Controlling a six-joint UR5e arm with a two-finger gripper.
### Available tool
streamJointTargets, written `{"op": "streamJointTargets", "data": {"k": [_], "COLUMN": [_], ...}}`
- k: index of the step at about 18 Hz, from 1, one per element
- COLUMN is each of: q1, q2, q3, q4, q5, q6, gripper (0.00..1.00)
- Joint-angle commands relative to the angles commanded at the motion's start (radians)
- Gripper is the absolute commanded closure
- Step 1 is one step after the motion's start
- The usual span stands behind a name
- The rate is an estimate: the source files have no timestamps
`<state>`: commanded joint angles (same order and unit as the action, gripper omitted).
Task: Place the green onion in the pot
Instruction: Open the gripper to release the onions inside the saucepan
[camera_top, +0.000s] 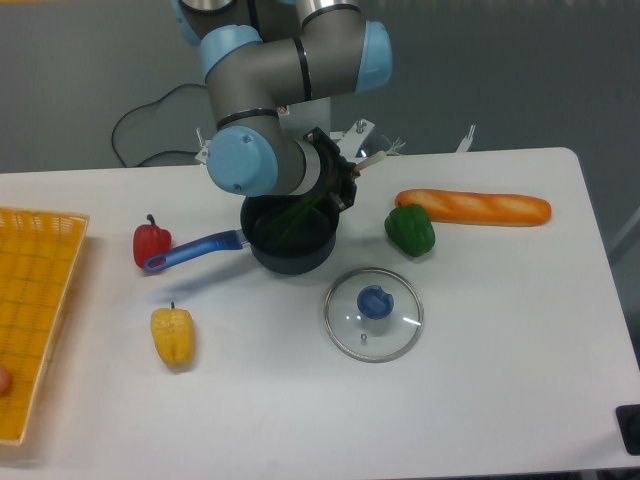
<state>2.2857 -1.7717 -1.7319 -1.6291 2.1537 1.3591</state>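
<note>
Green onion (298, 214) sits slanted, dark stalks down inside the pot (290, 238) at upper middle of frame, pale root end poking up and right past the rim toward the back edge of the counter (480, 340). Pincer (345, 183) is right above the pot's upper-right rim, mostly hidden by the wrist. It looks clamped on the onion near the root end, but finger gap isn't readable, so can't tell for sure how wide it is.

Step in hand, as I judge it: lower and let go. Onion is longer than the pot is wide, so the root end will likely rest on the rim. Best to drop the root end low before releasing, so the stalks don't tip out, and lift straight up after so the fingers don't snag the stalks or nudge the pot.

Blue handle (195, 250) points left, toward the red pepper (151, 243). Lid (373, 313) lies below-right of the pot, green pepper (410, 229) to the right, apart from it.
</note>
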Motion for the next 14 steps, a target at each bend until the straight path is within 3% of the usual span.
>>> {"op": "streamJointTargets", "data": {"k": [14], "q1": [-0.026], "q2": [-0.02], "q3": [0.012], "q4": [-0.003], "q5": [0.015], "q6": [-0.035], "gripper": [0.78]}}
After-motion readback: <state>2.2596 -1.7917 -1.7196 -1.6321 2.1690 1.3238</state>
